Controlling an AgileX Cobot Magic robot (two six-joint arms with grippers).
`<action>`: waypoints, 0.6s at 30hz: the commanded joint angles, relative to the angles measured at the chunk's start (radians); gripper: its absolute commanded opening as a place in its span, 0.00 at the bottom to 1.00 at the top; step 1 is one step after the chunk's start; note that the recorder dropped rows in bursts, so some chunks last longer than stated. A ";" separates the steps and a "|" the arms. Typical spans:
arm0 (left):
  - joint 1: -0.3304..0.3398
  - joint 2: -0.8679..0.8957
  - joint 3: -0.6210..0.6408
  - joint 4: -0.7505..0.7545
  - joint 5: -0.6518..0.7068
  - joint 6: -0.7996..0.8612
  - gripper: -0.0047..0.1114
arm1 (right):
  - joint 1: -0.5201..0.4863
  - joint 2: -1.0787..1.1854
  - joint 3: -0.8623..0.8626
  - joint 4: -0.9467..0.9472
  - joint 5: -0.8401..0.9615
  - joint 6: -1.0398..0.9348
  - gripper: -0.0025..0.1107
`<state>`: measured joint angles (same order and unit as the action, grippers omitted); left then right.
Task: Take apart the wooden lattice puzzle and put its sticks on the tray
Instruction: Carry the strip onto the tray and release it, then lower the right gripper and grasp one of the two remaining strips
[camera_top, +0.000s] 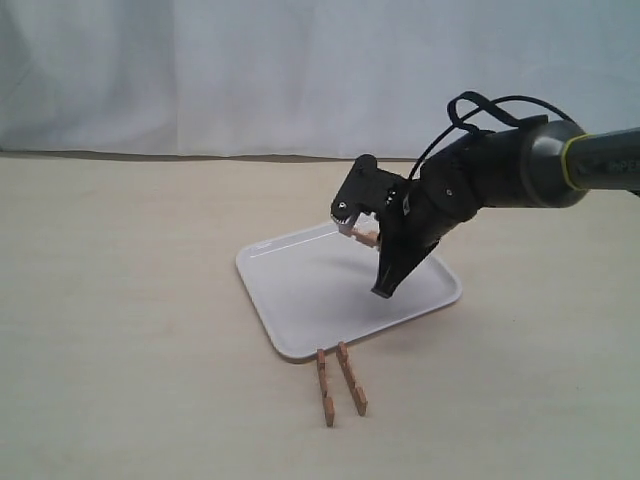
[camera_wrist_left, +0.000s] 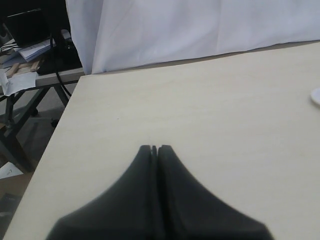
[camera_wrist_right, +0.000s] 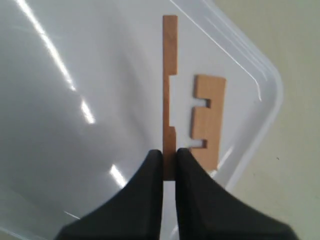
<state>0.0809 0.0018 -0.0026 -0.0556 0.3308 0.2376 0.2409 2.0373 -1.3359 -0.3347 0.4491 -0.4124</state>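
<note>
Above the white tray (camera_top: 300, 290), the right gripper (camera_wrist_right: 170, 152) is clamping one notched wooden stick (camera_wrist_right: 170, 65) edge-on. Only its wrist view is showing a second stick (camera_wrist_right: 207, 120) lying flat by the rounded rim. Two more sticks (camera_top: 324, 385) are lying on the table (camera_top: 120, 330) at the tray's six o'clock, with wide bare room toward nine. The left gripper (camera_wrist_left: 155, 148) is hanging closed, empty.

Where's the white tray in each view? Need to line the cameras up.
Exterior view: the tray lies mid-picture on the table, under the right arm.
Left wrist view: only a white sliver at the frame's edge, too little to say it is the tray.
Right wrist view: it fills most of the picture, behind the right gripper, which is shut on a stick.
Shared landmark: the pale table, seen in all three.
</note>
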 joint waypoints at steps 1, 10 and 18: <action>-0.007 -0.002 0.003 0.002 -0.008 -0.006 0.04 | 0.007 0.008 -0.026 -0.224 0.043 0.232 0.06; -0.007 -0.002 0.003 0.002 -0.008 -0.006 0.04 | 0.116 0.090 -0.026 -0.733 0.161 0.658 0.06; -0.007 -0.002 0.003 0.002 -0.008 -0.006 0.04 | 0.123 0.102 -0.026 -0.714 0.177 0.716 0.16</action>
<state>0.0809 0.0018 -0.0026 -0.0556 0.3308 0.2376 0.3627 2.1412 -1.3590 -1.0748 0.6239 0.2817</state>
